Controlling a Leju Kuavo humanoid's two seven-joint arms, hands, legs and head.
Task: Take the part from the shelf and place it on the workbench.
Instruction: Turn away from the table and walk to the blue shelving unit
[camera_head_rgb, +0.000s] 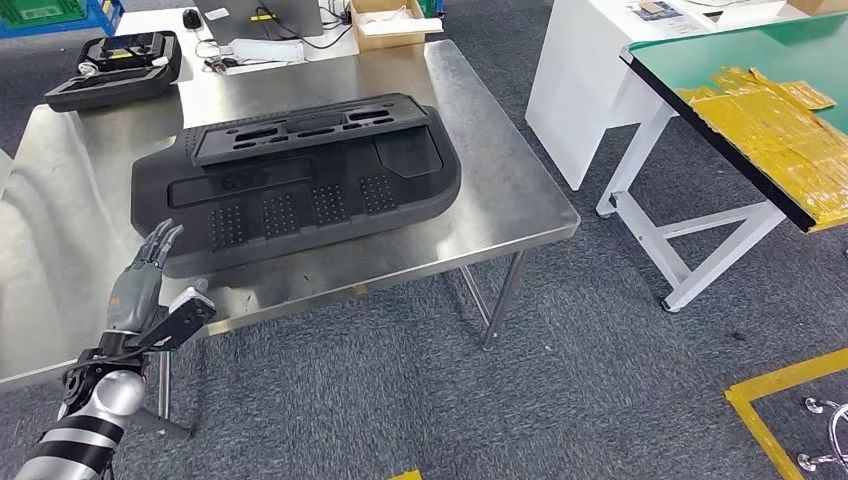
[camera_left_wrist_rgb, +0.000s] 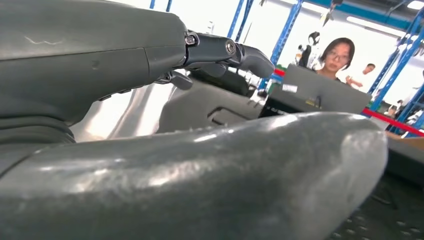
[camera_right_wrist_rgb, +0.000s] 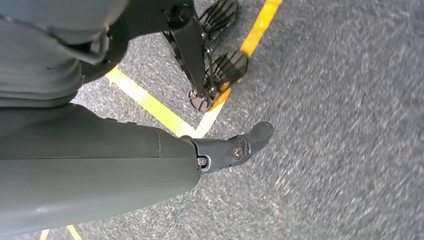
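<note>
Dark grey to black all over, matte, with no gloss. Found the broad dark moulded plastic panel (camera_head_rgb: 300, 185) lying flat across the middle of the brushed stainless steel table (camera_head_rgb: 520, 190), already off any shelf, its long side running roughly along the table's near edge. Noted a raised slotted strip along the far side, a recessed pocket toward the right end, a long shallow recess on the left, and four patches of small dots along the near half. Noted rounded corners and a shallow turned-down rim.

Judged it stiff but thin-walled: light for its spread, liable to flex or twist if lifted by one corner, and awkward rather than heavy. Judged the flat top too smooth and wide for a one-handed pinch. Reckoned the better hold to be under the rim at the two short ends, or at the slotted strip where fingers could hook. Reckoned it not fragile, though the rim could scuff against steel.

Saw the left hand (camera_head_rgb: 150, 285) at the panel's near-left corner, fingers (camera_head_rgb: 160, 240) straight and fanned apart, thumb held away, holding nothing; could not tell whether the tips touched the rim. Saw the right hand (camera_right_wrist_rgb: 150, 165) hanging over grey carpet, forefinger stretched out, the other fingers and thumb not clearly seen, so could not tell its state.
</note>
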